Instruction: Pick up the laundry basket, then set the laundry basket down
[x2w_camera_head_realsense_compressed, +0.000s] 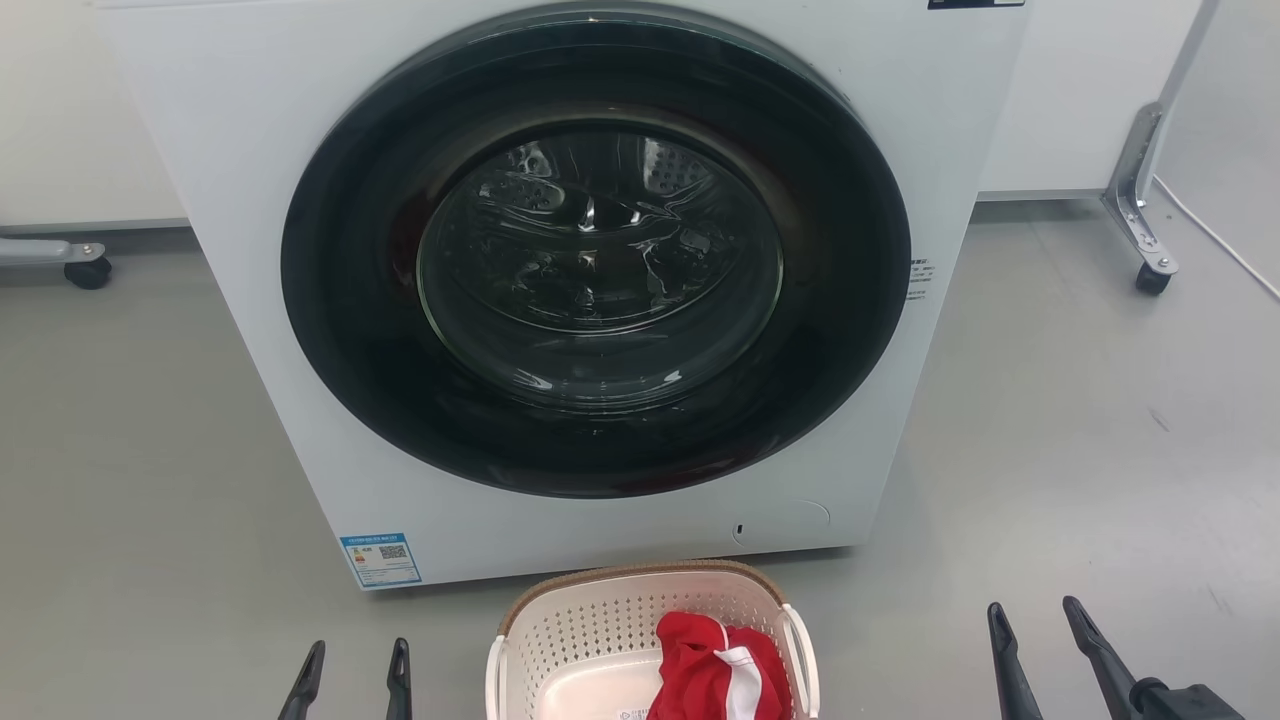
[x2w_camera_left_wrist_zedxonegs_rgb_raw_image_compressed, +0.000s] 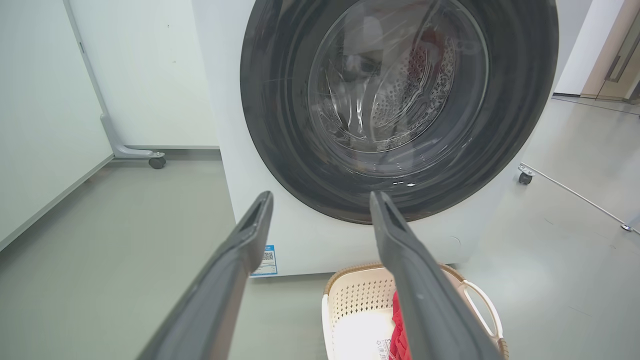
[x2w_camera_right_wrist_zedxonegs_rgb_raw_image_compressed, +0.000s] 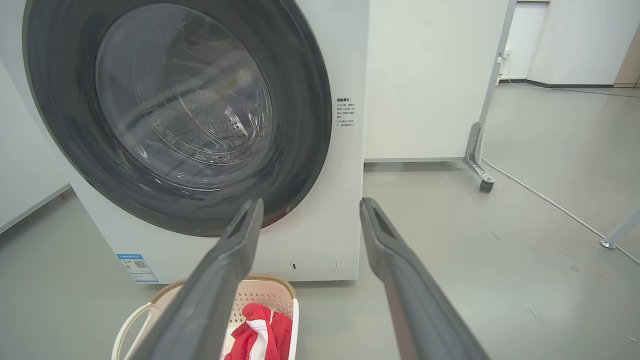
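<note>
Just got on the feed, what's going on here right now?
Nothing is grasped yet. The cream-white perforated plastic laundry basket, with a red-and-white garment inside, sits on the grey floor in front of the white front-loading washing machine, whose door is shut. The left gripper and right gripper sit low on either side of it, fingers spread and empty.

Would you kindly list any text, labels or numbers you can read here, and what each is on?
Nothing reads legibly.
Blue QR label, washing machine lower front: too small.
Printed notice beside the door: blurred.
Sticker in the laundry basket: too small.
</note>
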